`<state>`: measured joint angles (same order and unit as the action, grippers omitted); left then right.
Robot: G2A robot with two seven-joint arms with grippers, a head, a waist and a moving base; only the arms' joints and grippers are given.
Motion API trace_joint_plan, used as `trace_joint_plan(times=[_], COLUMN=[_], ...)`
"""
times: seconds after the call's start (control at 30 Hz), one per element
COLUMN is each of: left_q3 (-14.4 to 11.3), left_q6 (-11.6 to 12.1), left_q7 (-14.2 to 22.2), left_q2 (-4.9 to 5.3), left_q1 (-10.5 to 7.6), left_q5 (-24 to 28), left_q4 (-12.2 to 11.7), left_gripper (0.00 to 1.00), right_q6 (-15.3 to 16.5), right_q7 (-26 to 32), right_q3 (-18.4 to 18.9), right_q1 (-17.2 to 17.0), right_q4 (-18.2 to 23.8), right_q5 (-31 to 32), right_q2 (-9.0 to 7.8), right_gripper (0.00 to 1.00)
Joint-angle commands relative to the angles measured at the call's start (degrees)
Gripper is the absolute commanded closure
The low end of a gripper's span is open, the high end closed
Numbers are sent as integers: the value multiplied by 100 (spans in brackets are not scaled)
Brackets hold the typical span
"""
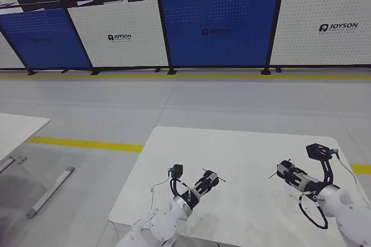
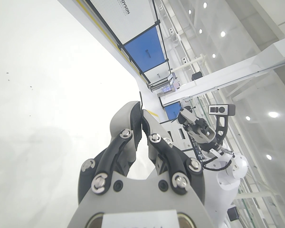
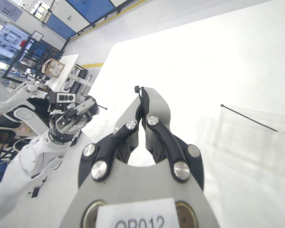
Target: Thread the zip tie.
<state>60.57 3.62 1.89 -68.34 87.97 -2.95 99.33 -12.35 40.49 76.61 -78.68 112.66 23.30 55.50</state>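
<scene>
Right gripper [image 3: 141,96] pinches a zip tie [image 3: 137,88] near its head; left gripper [image 2: 141,107], well apart, pinches a second tie [image 2: 140,96]. Either thin strip could twist and miss the slot.

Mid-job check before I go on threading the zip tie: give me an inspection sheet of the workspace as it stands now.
Surface: white table, with a few small dark specks.
Job's things: left-hand tie and right-hand tie, each pinched in a gripper. A spare tie lies across a clear tray.
Clutter: nothing seen.
Grippers: left gripper is shut on the left-hand tie, right gripper is shut on the right-hand tie. They are apart over the table and the ties are not yet joined.
Cables: a black cable loop hangs at the right arm's wrist.
Surroundings: blue and white panels, a yellow floor line and a second table.
</scene>
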Motion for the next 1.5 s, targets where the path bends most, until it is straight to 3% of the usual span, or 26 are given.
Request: trace_joint_plan(times=[0.0, 0.13, 0.8, 0.93, 1.07, 1.2, 1.47], left_q3=[0, 0, 0, -45, -144, -300, -300], left_q6=[0, 0, 0, -20, -242, -328, -328], left_q7=[0, 0, 0, -370, -774, -573, -573], left_q2=[0, 0, 0, -16, -52, -80, -80], left_q1=[0, 0, 0, -18, -97, -150, -150], left_q5=[0, 0, 0, -409, -848, -893, -893], left_q4=[0, 0, 0, 9, -75, -188, -188], left_gripper=[100, 100, 100, 100, 100, 100, 100], right_q6=[-189, -370, -359, -359, -359, -359, -359], right_q7=[-301, -797, -849, -849, -849, -849, -849], right_q3=[-157, -516, -518, -518, -518, -518, -518], right_q1=[-43, -95, -93, -93, -93, -93, -93], right_q4=[91, 267, 277, 277, 277, 277, 277], right_q5=[216, 486, 460, 460, 460, 460, 460], right_q2=[28, 100, 106, 106, 106, 106, 106], right_gripper=[100, 100, 100, 100, 100, 100, 100])
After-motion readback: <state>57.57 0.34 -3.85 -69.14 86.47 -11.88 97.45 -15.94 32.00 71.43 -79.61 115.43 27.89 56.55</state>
